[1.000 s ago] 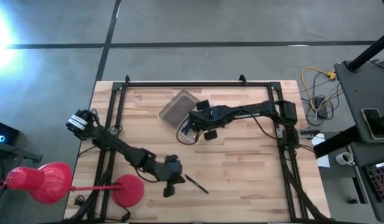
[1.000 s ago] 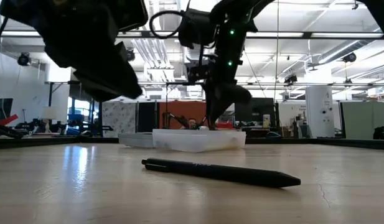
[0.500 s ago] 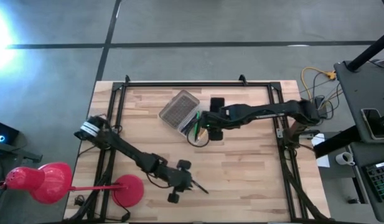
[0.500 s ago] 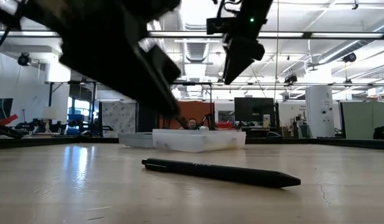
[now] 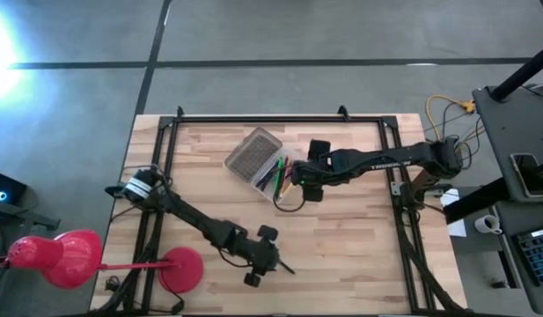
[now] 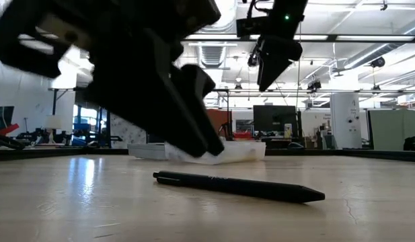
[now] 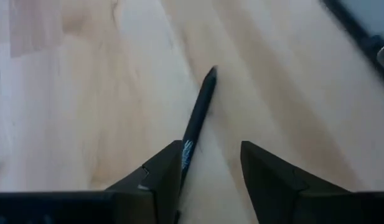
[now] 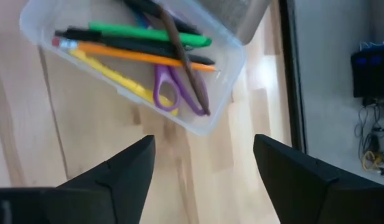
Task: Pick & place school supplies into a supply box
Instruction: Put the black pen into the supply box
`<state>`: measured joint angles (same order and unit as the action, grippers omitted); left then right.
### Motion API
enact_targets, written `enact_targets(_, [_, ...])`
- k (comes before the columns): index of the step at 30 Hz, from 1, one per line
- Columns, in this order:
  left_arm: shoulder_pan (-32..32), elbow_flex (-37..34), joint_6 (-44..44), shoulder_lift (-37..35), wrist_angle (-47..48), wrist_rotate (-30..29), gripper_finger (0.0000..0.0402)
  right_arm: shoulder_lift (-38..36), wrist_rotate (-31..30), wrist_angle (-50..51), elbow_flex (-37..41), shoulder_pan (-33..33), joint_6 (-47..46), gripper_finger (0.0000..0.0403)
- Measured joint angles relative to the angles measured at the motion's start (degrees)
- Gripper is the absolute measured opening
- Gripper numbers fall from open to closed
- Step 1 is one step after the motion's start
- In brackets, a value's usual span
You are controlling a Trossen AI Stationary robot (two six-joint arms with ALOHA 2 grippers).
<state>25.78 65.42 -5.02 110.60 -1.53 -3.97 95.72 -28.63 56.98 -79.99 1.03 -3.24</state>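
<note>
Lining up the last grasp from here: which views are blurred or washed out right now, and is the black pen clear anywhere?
Low view: the left end effector is a blurred dark mass up close, but the black pen is sharp. Left wrist view: soft, pen readable between the fingers. High view: glare at the upper-left floor; pen tiny beside the end effector. Right wrist view: supply box clear enough.

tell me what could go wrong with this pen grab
The left gripper is open over the black pen, which lies flat on the table and off-centre, close to one finger. Closing could nudge or roll it away, or the fingertips could scrape the wood.
</note>
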Motion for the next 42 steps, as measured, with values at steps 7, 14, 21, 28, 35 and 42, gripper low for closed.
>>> enact_targets(7, [-3.5, 0.1, 1.6, 3.3, 0.2, 1.8, 0.0129, 0.0, 0.0, -0.1, 0.5, 0.1, 0.7, 0.0272])
enact_targets(14, [-5.7, 0.4, 3.7, 3.8, 1.9, 6.3, 0.0026, 0.0, -2.2, 0.6, 0.5, 0.1, 3.0, 0.0265])
enact_targets(21, [-8.3, 0.1, -1.3, 1.8, 4.9, 9.3, 0.0012, -2.1, -7.4, 2.6, 0.6, -0.7, 1.0, 0.0255])
enact_targets(28, [-15.3, -0.6, -13.3, -7.8, 9.8, -2.1, 0.0011, -6.0, -7.5, 2.7, 1.9, -2.6, 0.6, 0.0256])
enact_targets(35, [-26.6, -4.0, -21.7, -15.4, 9.4, -6.8, 0.0011, -9.7, -7.6, 2.5, 2.9, -3.5, -1.6, 0.0252])
enact_targets(42, [-36.6, -5.6, -25.5, -13.4, 4.4, -5.3, 0.0048, -11.4, -7.6, 2.6, 5.2, -3.6, -2.7, 0.0255])
